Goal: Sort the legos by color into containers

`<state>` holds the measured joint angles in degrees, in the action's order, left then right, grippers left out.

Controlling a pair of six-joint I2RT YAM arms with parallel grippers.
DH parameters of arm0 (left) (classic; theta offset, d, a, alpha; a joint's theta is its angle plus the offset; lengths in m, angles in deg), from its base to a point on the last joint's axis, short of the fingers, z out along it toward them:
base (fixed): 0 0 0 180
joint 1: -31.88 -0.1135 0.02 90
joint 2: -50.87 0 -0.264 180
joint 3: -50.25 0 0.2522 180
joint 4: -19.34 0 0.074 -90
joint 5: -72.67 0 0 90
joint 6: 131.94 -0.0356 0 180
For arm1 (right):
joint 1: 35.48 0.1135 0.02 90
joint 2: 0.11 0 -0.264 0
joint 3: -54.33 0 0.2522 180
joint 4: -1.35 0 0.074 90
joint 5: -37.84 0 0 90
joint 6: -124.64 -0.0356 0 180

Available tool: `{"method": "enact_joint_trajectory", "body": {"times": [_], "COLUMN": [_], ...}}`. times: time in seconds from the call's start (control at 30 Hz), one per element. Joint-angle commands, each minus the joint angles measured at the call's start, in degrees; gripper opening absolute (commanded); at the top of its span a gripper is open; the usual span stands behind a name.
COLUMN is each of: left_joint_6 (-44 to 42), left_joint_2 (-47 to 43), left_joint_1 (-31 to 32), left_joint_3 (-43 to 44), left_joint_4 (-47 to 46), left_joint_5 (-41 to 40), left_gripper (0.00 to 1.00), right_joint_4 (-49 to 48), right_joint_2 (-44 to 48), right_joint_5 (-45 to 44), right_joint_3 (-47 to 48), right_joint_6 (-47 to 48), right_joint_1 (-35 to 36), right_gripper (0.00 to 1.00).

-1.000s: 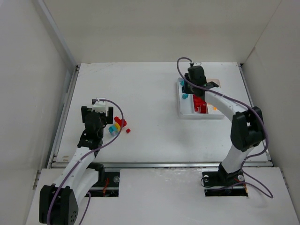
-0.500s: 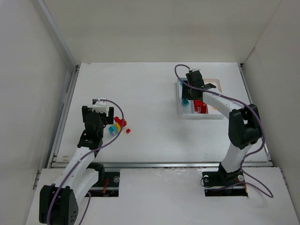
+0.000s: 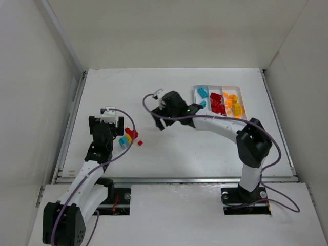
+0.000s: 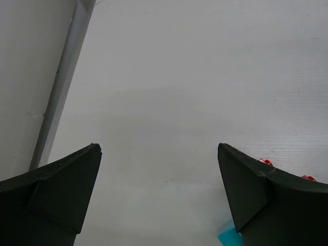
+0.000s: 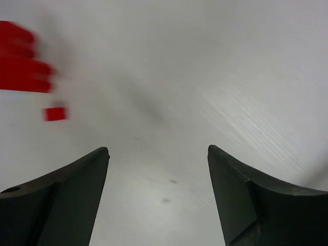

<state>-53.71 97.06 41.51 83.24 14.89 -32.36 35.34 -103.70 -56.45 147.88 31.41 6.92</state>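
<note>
Top external view: walled white bench (image 3: 169, 154), free room upper left, legos (image 3: 128, 137) centre-left, tray (image 3: 220, 86) upper right; left tool (image 4: 159, 148) and right tool (image 5: 158, 148) spread, empty.

Robotics lab test cell, white table (image 3: 169, 87) beneath the left gripper (image 4: 158, 147), plain white panels (image 3: 169, 31) boxing it in ahead and on both sides, metal rail (image 4: 61, 87) to its left, purple cables (image 3: 134, 125) trailing from two bolted arms (image 3: 220, 124).

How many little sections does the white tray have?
3, side by side in the white tray. The left one holds teal legos, the middle one red legos, the right one orange-yellow legos. None looks hidden.
</note>
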Motion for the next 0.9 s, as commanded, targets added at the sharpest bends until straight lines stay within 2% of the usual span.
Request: {"method": "enact_joint_trajectory", "body": {"times": [0.0,0.07,0.23,0.4,0.67,0.87], "left_joint_6": [0.9,0.9,1.4,1.9,1.9,2.4], "left_joint_2": [-1.1,-1.6,-2.2,-3.4,-3.9,-4.4], "left_joint_1": [-0.2,-0.2,-0.2,-0.8,-1.9,-3.1], "left_joint_3": [-0.2,-0.8,-0.8,-1.3,-1.3,-1.3], "left_joint_4": [-3.1,-4.5,-5.7,-5.7,-5.7,-6.2], "left_joint_5": [-4.8,-6.4,-9.1,-9.8,-9.3,-11.8], "left_gripper": [0.96,0.96,0.96,0.96,0.96,0.96], "right_joint_4": [-6.3,-6.3,-9.1,-10.3,-10.9,-11.5], "right_joint_2": [-5.3,-10.4,-13.7,-14.9,-18.1,-18.1], "right_joint_5": [11.6,12.9,9.6,6.1,1.5,0.1], "right_joint_3": [6.0,10.5,12.1,10.3,11.0,9.8], "right_joint_6": [-1.7,-2.3,-2.3,-4.0,-6.2,-7.6], "right_joint_1": [4.7,8.4,14.6,16.5,18.4,19.0], "right_gripper": [0.84,0.88,0.88,0.8,0.59,0.58]}}
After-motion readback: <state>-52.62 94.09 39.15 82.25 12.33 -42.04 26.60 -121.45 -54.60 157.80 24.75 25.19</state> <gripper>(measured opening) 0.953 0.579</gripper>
